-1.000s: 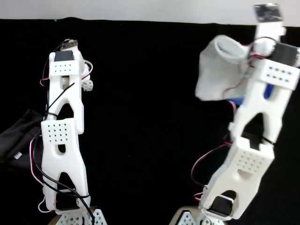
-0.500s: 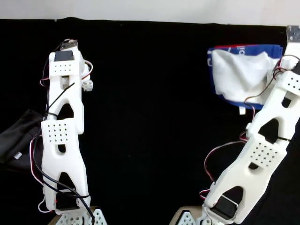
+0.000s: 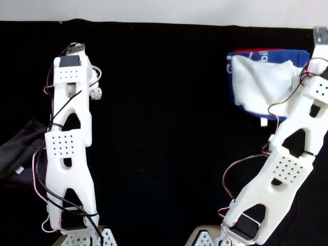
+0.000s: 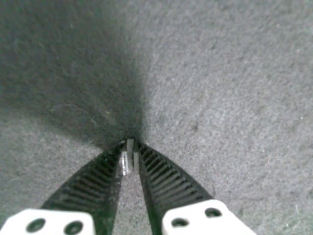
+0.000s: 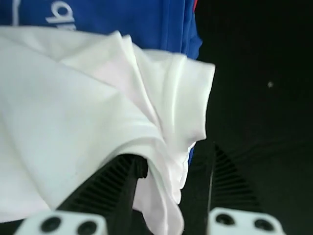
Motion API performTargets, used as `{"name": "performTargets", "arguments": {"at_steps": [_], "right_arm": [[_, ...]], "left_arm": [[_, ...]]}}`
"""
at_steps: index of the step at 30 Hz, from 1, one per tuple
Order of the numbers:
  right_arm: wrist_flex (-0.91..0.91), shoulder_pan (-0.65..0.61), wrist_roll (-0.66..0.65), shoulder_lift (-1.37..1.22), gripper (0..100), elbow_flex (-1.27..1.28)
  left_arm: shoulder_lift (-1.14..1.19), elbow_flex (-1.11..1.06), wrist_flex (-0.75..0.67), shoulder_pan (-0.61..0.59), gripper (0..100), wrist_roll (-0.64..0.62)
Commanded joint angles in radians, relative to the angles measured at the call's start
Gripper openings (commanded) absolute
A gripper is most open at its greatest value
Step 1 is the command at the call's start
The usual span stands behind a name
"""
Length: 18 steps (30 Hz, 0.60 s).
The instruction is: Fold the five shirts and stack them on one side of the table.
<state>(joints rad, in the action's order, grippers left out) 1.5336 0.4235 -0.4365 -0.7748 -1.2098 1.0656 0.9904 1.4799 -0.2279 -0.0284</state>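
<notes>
A folded blue shirt (image 3: 271,59) lies at the far right of the black table, with a white shirt (image 3: 261,82) bunched on top of it. In the right wrist view the white shirt (image 5: 73,132) covers most of the blue shirt (image 5: 122,19). My right gripper (image 5: 176,156) is open at the white shirt's edge, and a fold of the cloth drapes over one finger (image 5: 117,181). A crumpled black shirt (image 3: 20,148) lies at the left edge. My left gripper (image 4: 129,152) is shut on nothing, just above the bare black cloth.
The left arm (image 3: 69,143) stretches along the left side and the right arm (image 3: 287,164) leans toward the far right corner. Open black tablecloth (image 3: 164,128) lies between them. A white wall strip runs along the table's far edge.
The right arm swung to the right with the white shirt and set it down on the blue shirt. In the last half second it has hardly moved. The left arm stayed still.
</notes>
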Motion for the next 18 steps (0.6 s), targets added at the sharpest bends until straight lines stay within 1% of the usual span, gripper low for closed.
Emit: {"name": "performTargets", "arguments": {"at_steps": [1,4,10,14,18], "right_arm": [[0.015,-0.024,-0.008,0.084,19.4,-0.065],[0.019,-0.016,-0.008,0.084,19.4,-0.058],[0.170,-0.013,-0.011,0.070,19.4,-0.056],[0.189,-0.010,-0.008,0.053,19.4,-0.070],[0.231,-0.044,-0.008,0.093,19.4,-0.131]], "left_arm": [[0.002,0.002,-0.018,0.007,2,-0.008],[0.002,0.002,-0.018,0.007,2,-0.008],[0.002,0.002,-0.018,0.007,2,-0.008],[0.002,0.002,-0.018,0.007,2,-0.008],[0.002,0.002,-0.018,0.007,2,-0.008]]}}
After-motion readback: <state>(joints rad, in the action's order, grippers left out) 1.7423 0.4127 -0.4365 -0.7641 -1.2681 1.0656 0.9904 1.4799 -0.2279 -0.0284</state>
